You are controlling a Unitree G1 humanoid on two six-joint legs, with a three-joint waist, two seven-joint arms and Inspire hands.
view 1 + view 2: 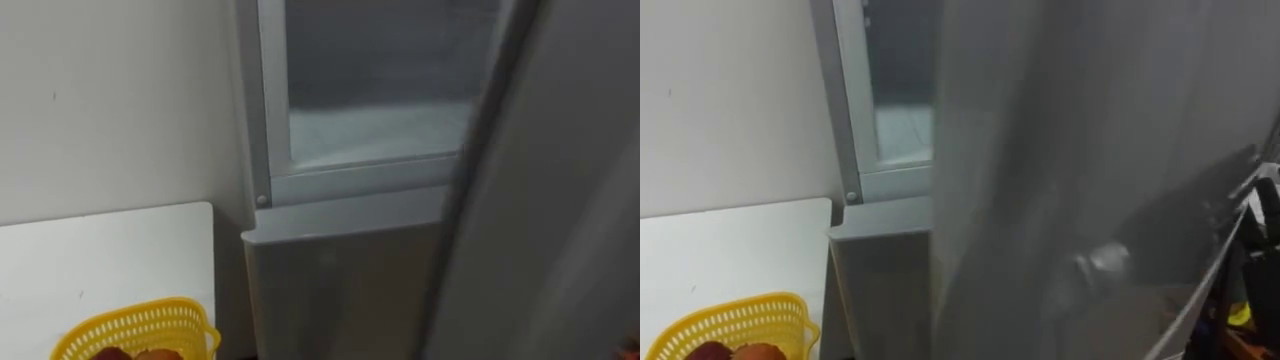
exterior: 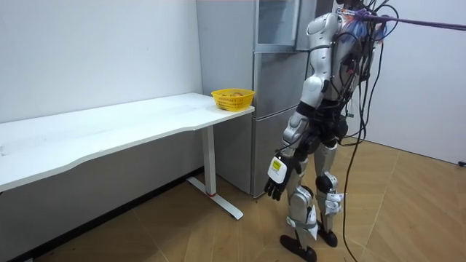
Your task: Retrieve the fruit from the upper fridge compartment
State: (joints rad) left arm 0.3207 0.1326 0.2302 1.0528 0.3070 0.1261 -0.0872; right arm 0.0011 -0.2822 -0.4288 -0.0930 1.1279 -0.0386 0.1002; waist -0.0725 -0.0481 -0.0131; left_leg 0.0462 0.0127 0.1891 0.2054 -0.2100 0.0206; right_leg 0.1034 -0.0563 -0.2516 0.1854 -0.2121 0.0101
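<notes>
**Open upper compartment lies high and ahead of our hanging left hand**

Farthest out to the left of our left hand (image 2: 274,188) runs the white table (image 1: 110,250). At its end, up and to the left of the hand, sits the yellow basket (image 1: 140,312) with a few reddish things in it.

The hand itself hangs low at our side, just in front of the legs. Its fingers are loose and hold nothing.

Straight ahead of it and well above stands the upper compartment (image 1: 380,100), open to us. The pale frosted shelf (image 1: 385,132) inside runs crosswise, left to right. We cannot make out any item on that shelf, so we cannot yet say where the thing to fetch lies.

Beneath the compartment, nearer the hand's own height, is the closed lower door (image 1: 340,290). To the right of the hand, the fridge door (image 1: 560,200) is swung out close to our head and covers the opening's right side.

We judge that the reach must go up and forward. It should enter the opening from its left side, which the door leaves free.
</notes>
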